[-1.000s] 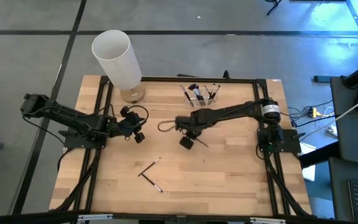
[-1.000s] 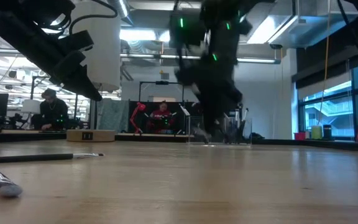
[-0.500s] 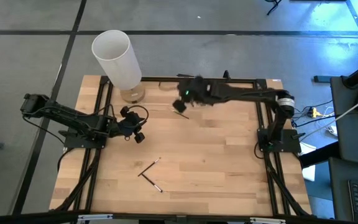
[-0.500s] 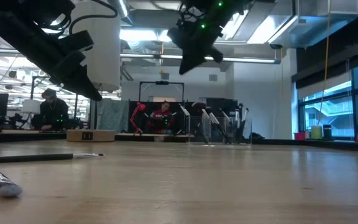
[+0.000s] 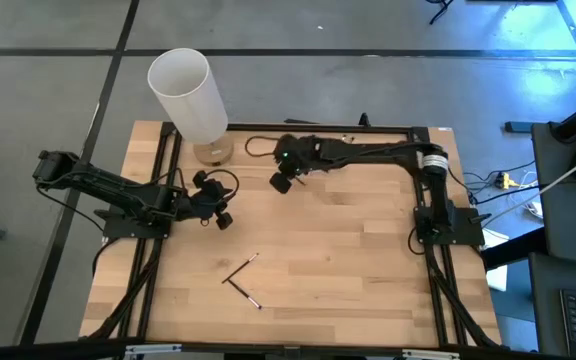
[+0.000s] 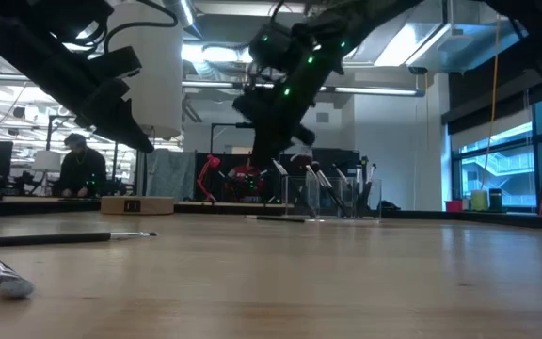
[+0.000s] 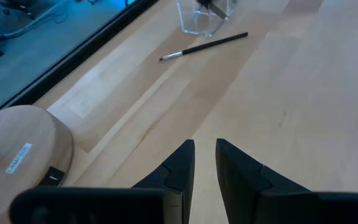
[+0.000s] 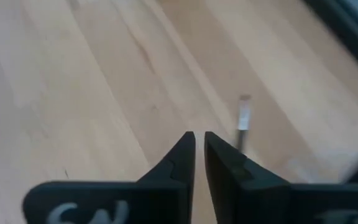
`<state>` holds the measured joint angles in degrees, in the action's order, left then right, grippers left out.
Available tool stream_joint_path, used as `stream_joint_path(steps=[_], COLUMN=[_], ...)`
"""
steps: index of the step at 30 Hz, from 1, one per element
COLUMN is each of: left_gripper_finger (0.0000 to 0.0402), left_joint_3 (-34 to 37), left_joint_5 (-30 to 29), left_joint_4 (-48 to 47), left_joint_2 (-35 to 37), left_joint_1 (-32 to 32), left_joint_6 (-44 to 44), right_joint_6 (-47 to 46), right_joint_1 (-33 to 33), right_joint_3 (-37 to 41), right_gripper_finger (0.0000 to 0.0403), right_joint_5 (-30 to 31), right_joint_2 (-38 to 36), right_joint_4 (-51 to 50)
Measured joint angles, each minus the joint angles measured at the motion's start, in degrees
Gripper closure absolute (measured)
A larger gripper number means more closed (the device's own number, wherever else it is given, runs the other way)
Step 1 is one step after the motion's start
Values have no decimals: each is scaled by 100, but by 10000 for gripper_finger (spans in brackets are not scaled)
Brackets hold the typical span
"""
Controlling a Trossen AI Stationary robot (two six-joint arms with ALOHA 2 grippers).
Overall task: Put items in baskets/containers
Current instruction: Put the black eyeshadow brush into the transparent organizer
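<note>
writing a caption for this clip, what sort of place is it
Probably a robotics lab or workshop: two robot arms bolted to a wooden table, people at desks behind, exposed ceiling ducts, cables on the floor.
</note>
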<state>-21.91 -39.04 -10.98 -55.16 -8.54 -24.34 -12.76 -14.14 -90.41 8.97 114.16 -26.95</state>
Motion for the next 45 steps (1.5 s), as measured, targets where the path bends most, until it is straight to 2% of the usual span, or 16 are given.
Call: stream_joint_path(steps=[4, 10, 12, 17, 21, 25, 29, 33, 39, 45], left_gripper_finger=[341, 341, 341, 341, 341, 341, 341, 341, 341, 341], left_joint_3=[0, 0, 0, 0, 0, 0, 0, 0, 0, 0], left_joint_5=[-86, -46, -28, -3, 12, 11, -59, -75, -75, -71], left_joint_4=[0, -55, -133, -322, -326, -312, -299, -299, -299, -297], left_joint_2=[0, 0, 0, 0, 0, 0, 0, 0, 0, 0], left_joint_1=[0, 0, 0, 0, 0, 0, 0, 0, 0, 0], left_joint_6=[2, 21, 5, -171, -230, -290, -285, -212, -210, -210], right_joint_6=[104, 57, -134, -930, -1109, -1127, -1120, -1085, -1234, -1244], right_joint_1=[196, 559, 650, 718, 608, 379, 238, 207, 204, 206], right_joint_3=[0, -4, -4, 117, 500, 854, 952, 1055, 1301, 1554], right_gripper_finger=[360, 358, 358, 358, 346, 319, 290, 280, 294, 336], right_joint_5=[286, 1545, 1721, 1369, 1245, 887, 695, 678, 595, 523], right_joint_2=[239, 256, 222, 198, 202, 191, 197, 199, 198, 170], right_joint_4=[-49, -873, -1266, -1953, -1627, -805, -407, -154, 192, 426])
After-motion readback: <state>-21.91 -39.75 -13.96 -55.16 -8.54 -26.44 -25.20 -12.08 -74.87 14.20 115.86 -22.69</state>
